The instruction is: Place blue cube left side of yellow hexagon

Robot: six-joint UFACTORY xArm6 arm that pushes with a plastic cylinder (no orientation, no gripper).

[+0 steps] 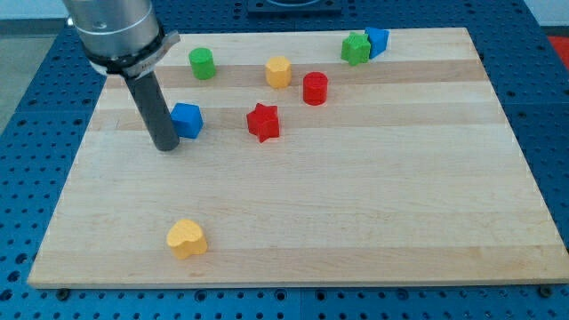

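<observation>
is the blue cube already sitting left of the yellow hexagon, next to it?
No: the blue cube lies well toward the view's lower left of the yellow hexagon, with my tip at the cube's left.

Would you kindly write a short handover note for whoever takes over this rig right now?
My tip rests on the board, just at the view's left of the blue cube, touching it or nearly so.
The yellow hexagon sits further toward the view's top right, with the green cylinder to its left.
Done: the tip is lined up beside the cube.
Left: the cube is still below and well to the left of the hexagon; push it up and rightward to stop just left of the hexagon, probably between it and the green cylinder.
</observation>
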